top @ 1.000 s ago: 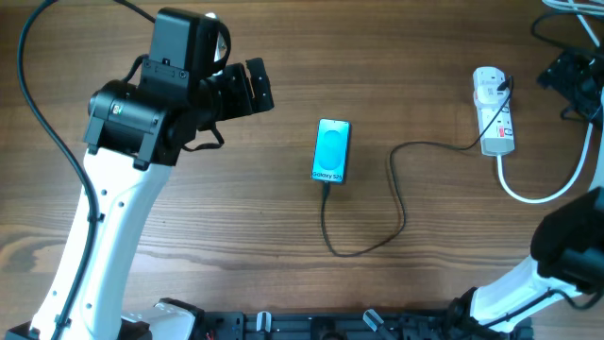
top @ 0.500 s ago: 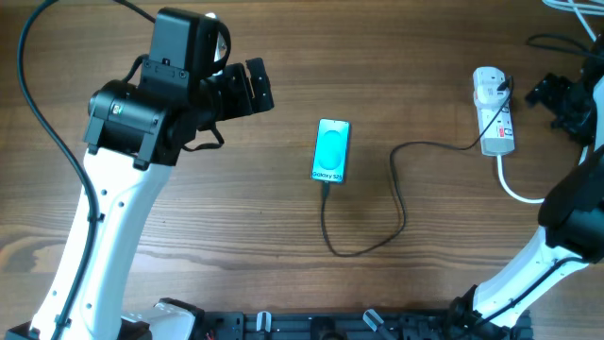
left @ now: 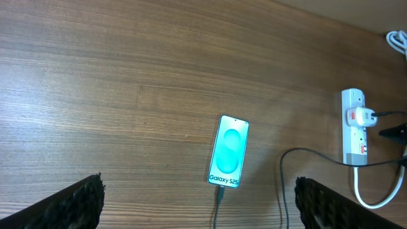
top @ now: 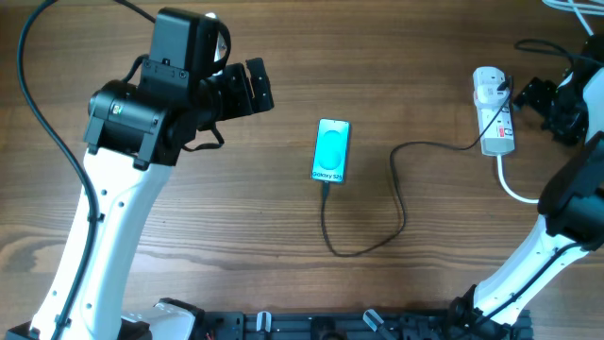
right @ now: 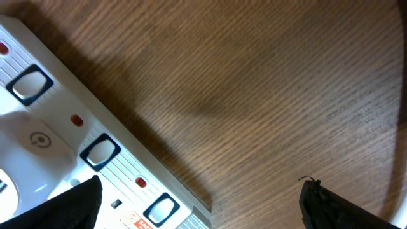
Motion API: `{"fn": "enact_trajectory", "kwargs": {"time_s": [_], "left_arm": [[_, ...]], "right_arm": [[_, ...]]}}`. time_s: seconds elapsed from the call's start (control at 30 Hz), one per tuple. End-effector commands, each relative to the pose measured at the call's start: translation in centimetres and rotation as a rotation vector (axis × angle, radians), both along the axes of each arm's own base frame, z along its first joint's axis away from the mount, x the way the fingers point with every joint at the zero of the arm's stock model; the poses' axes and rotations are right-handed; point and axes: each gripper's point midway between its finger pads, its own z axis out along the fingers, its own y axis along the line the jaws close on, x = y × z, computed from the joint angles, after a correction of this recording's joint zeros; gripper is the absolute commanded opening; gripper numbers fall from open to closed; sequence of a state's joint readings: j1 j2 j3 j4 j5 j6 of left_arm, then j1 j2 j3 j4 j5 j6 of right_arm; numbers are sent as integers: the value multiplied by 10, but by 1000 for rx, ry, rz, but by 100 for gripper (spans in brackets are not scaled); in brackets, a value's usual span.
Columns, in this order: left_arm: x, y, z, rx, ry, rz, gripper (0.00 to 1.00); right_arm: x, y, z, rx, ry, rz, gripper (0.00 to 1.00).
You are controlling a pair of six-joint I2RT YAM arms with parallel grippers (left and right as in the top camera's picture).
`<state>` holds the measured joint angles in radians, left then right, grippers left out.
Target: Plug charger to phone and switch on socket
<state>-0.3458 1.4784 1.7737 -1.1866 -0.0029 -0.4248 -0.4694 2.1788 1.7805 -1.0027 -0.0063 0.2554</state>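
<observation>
The phone (top: pixel 331 150) lies flat mid-table with its cyan screen lit; it also shows in the left wrist view (left: pixel 227 151). The thin black charger cable (top: pixel 400 194) enters the phone's near short edge, loops round and runs to an adapter seated in the white socket strip (top: pixel 494 118), which the left wrist view (left: pixel 355 137) shows too. My right gripper (top: pixel 530 102) is open just right of the strip, whose switches and red lamps fill the left of the right wrist view (right: pixel 70 152). My left gripper (top: pixel 261 88) is open and empty, up and to the left of the phone.
The strip's thick white cord (top: pixel 528 194) curves off to the right under my right arm. Black robot cables (top: pixel 38 104) run along the left edge. The robot bases (top: pixel 283 326) stand at the front edge.
My right gripper has moved left, from the right edge to just beside the socket strip. The left arm, phone and cable have not moved.
</observation>
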Motion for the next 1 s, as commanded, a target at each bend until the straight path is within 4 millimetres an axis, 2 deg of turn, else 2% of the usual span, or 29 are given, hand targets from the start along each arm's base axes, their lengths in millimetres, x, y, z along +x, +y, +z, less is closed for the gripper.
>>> {"fn": "enact_trajectory", "kwargs": {"time_s": [0.0,0.2,0.57,0.97], "left_arm": [[0,2,1,4,-5,13,100],[0,2,1,4,-5,13,100],[0,2,1,4,-5,13,100],[0,2,1,4,-5,13,100]], "right_arm": [[0,2,-12,22,10,20,99],[2,7,-29,54,24,24,100],[10,6,-29,53,-8,25,100],[10,11,-42,92,2,29,100]]}}
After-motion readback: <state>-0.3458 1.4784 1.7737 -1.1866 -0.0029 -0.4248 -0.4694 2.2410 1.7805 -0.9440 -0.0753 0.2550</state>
